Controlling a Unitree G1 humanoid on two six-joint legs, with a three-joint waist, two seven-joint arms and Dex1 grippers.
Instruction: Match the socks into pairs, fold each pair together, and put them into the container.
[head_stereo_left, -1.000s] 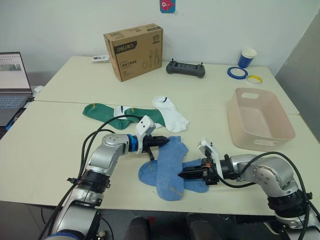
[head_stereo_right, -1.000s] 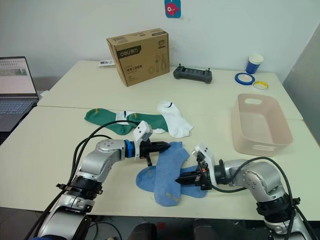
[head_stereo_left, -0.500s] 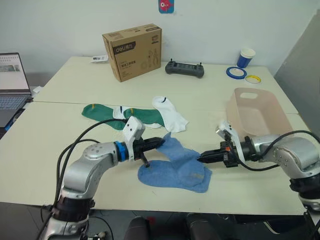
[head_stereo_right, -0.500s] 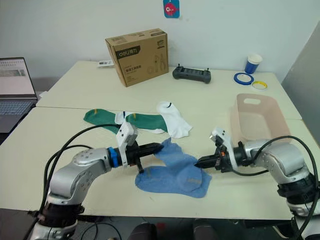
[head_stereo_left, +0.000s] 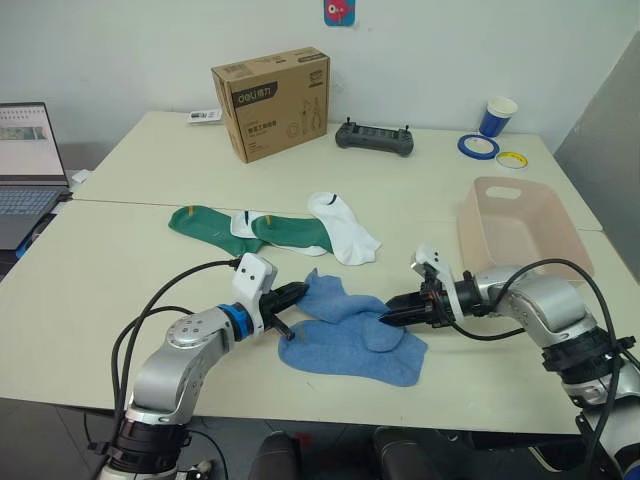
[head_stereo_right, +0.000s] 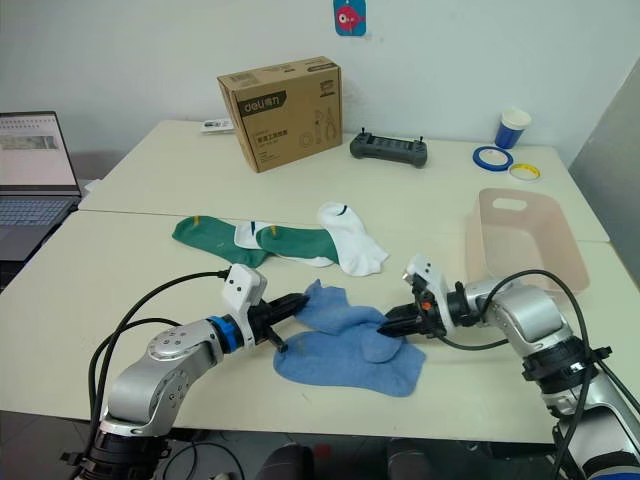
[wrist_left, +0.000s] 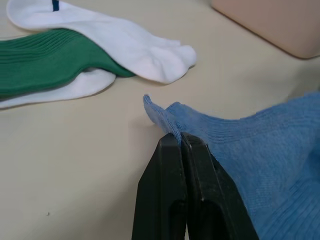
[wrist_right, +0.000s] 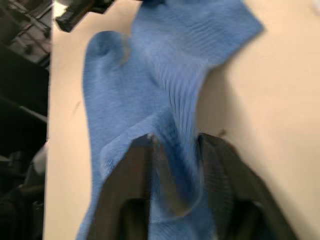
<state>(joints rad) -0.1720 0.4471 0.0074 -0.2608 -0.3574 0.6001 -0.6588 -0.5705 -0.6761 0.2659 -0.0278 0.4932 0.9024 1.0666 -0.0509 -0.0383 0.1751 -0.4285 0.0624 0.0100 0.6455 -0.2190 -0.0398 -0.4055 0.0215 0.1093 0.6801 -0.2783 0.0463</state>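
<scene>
Two light blue socks (head_stereo_left: 350, 335) lie overlapped near the table's front edge, one folded over the other. My left gripper (head_stereo_left: 300, 292) is shut on the cuff corner of a light blue sock (wrist_left: 165, 117) at the pile's left end. My right gripper (head_stereo_left: 386, 318) is at the pile's right side, opening at a fold of blue sock fabric (wrist_right: 172, 145). Behind them lie two dark green socks (head_stereo_left: 205, 222) (head_stereo_left: 295, 233) and two white socks (head_stereo_left: 345, 226) (head_stereo_left: 240, 226), partly overlapping. The pinkish-beige container (head_stereo_left: 520, 260) stands at the right, just beyond my right arm.
A brown cardboard box (head_stereo_left: 272, 102), a black controller (head_stereo_left: 374, 138), a blue paper cup (head_stereo_left: 497, 115) and two tape rolls (head_stereo_left: 477, 146) sit along the far table. A laptop (head_stereo_left: 25, 170) stands at the left edge. A seam between two tables runs behind the socks.
My right gripper swung up and right with a blue sock's end, then came back left, folding it over the pile. My left gripper drew its end slightly left.
</scene>
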